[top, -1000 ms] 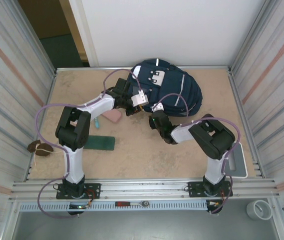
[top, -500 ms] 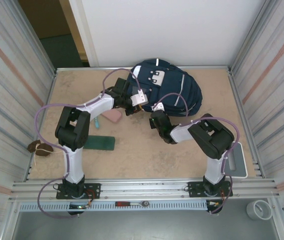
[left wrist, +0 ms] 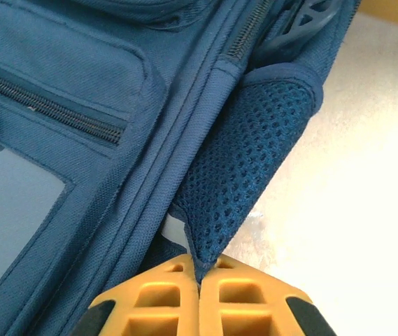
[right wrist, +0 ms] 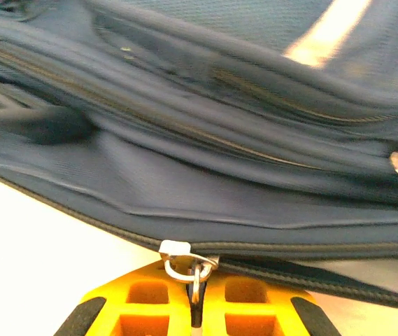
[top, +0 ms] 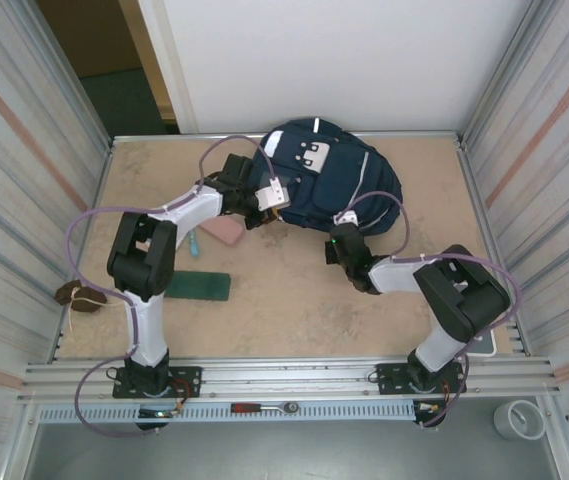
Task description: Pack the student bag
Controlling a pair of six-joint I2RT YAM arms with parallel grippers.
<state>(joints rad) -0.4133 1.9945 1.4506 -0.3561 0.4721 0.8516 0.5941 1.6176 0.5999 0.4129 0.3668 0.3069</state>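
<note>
worktop (top: 264,300): carried the student bag (top: 336,185), flat at its far edge.
student bag: main zip looked partly open; closing it was likely the step.
left hand (left wrist: 200,274): at the bag's left edge, clamped on the mesh corner (left wrist: 244,168).
right hand (right wrist: 195,297): at the bag's near edge, pinched on the zip pull (right wrist: 185,260).
tip: left should anchor the fabric; right should pull along the zip line, or the ring could slip.

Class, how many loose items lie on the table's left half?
4: pink block and teal stick beside the left arm, flat green item nearer, brown lump at the left edge. The arm may hide more.
</note>
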